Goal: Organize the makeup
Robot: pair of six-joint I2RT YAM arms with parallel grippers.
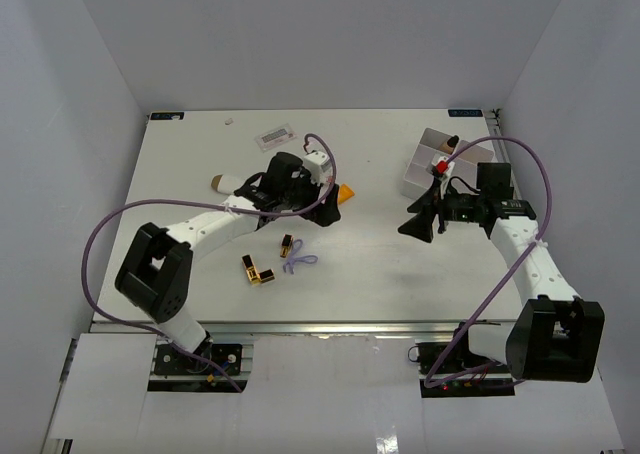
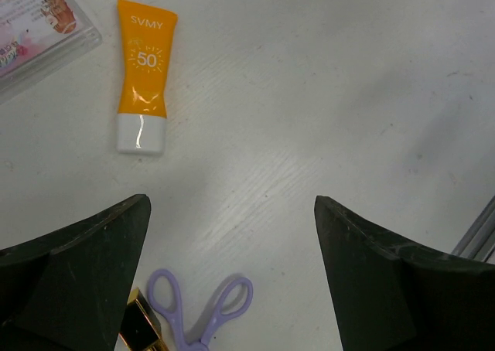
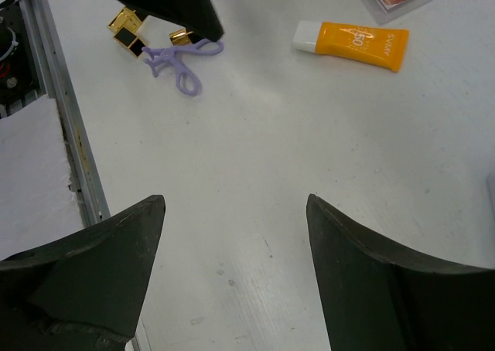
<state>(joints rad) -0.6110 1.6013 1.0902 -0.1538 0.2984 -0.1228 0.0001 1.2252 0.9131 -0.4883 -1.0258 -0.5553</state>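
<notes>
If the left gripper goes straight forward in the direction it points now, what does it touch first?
Probably the bare white table: the left gripper is open, and nothing lies between its fingers. The orange sunscreen tube sits aside of that line, though depth is unclear.

A white plastic compartment tray (image 1: 418, 177) stands far right on the white table (image 1: 380, 264). Left of the tray lies an orange tube with a white cap (image 1: 346, 191); farther left and behind, a flat clear packet (image 1: 275, 136); left and nearer, small purple loop-handled scissors (image 1: 298, 262) beside gold-and-black lipstick tubes (image 1: 258, 271).
</notes>
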